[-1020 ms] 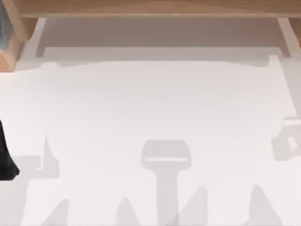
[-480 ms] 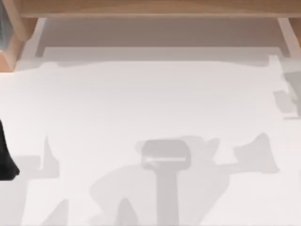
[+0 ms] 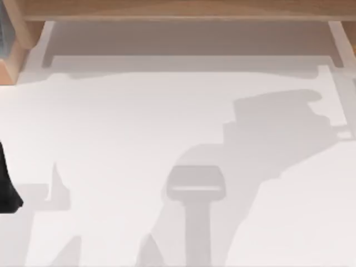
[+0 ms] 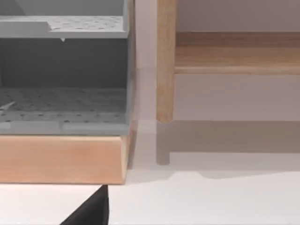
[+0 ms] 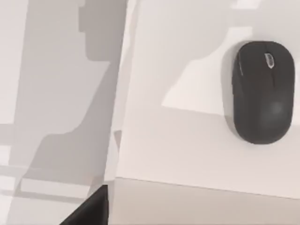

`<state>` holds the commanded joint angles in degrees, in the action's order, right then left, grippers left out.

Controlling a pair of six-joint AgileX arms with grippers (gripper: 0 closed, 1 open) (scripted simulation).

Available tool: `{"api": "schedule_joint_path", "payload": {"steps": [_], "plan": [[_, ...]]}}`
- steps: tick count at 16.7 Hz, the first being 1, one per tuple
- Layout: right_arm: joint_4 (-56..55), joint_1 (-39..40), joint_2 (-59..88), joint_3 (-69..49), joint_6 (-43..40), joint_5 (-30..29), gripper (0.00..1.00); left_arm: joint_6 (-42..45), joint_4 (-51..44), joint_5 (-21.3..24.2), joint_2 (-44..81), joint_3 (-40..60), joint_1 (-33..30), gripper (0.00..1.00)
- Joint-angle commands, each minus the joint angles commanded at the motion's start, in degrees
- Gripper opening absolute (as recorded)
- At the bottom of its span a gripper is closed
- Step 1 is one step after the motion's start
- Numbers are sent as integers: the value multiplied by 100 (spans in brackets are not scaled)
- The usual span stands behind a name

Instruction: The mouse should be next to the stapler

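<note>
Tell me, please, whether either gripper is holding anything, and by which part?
Nothing is held: the mouse lies alone on the white table.

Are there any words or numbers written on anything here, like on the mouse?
None: no words, numbers or signs can be read anywhere.
The black computer mouse has a small pale mark near its scroll wheel, too small to read.
The grey perforated tray and light wooden shelf carry no writing.
</note>
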<state>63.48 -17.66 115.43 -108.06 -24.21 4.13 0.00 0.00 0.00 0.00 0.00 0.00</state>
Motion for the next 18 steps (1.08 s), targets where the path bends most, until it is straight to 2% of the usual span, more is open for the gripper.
{"api": "schedule_joint_path", "payload": {"steps": [5,9,13,18], "plan": [[868,-379,1811,-2030,-446,-125,100,0,0,0,0,0,0,100],[1351,-431,2912,-3108,-651,-165,100,0,0,0,0,0,0,100],[1595,-405,3434,-3624,-716,-173,100,0,0,0,0,0,0,100],[1608,-400,3465,-3657,-719,-173,100,0,0,0,0,0,0,100]]}}
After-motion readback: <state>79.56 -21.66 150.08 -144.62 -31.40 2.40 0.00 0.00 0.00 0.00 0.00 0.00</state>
